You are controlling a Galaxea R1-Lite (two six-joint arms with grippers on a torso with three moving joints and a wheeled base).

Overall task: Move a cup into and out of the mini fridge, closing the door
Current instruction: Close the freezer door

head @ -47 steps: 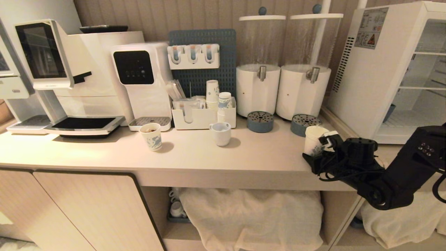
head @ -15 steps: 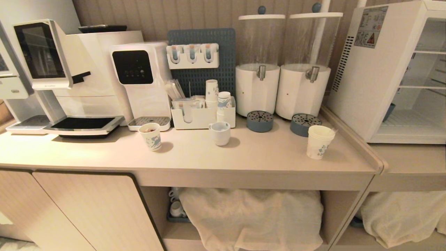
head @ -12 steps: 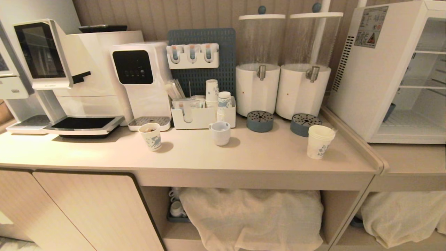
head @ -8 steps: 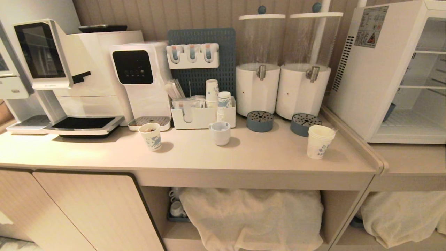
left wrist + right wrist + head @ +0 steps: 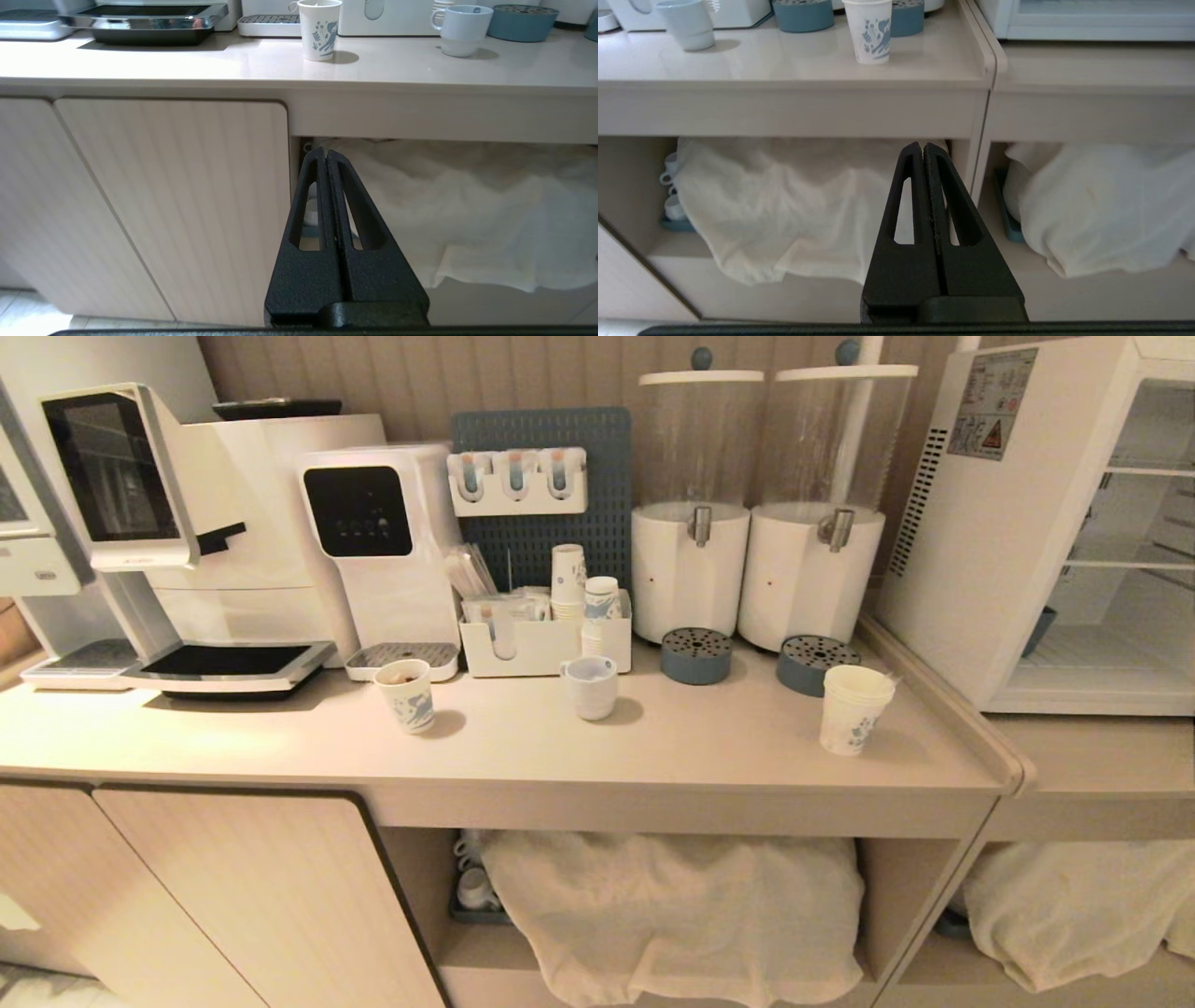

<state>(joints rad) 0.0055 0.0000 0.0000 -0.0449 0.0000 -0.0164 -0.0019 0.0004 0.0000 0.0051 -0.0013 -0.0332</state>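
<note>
The cup, tall white paper with blue print and layered rims, stands upright and free on the counter's right end, also seen as the cup in the right wrist view. The white mini fridge sits to its right on a lower surface. The door looks open, with wire shelves visible inside the fridge. My left gripper and right gripper are both shut and empty. They hang low in front of the cabinet, below counter level and outside the head view.
A shorter paper cup and a white mug stand mid-counter. Two blue drip trays sit under drink dispensers just behind the cup. The counter's raised lip separates it from the fridge. White cloth fills the shelf below.
The right arm, beside the cup three seconds ago, has drawn back out of the head view. The cup stays standing on the counter. The whole view has shifted slightly.
</note>
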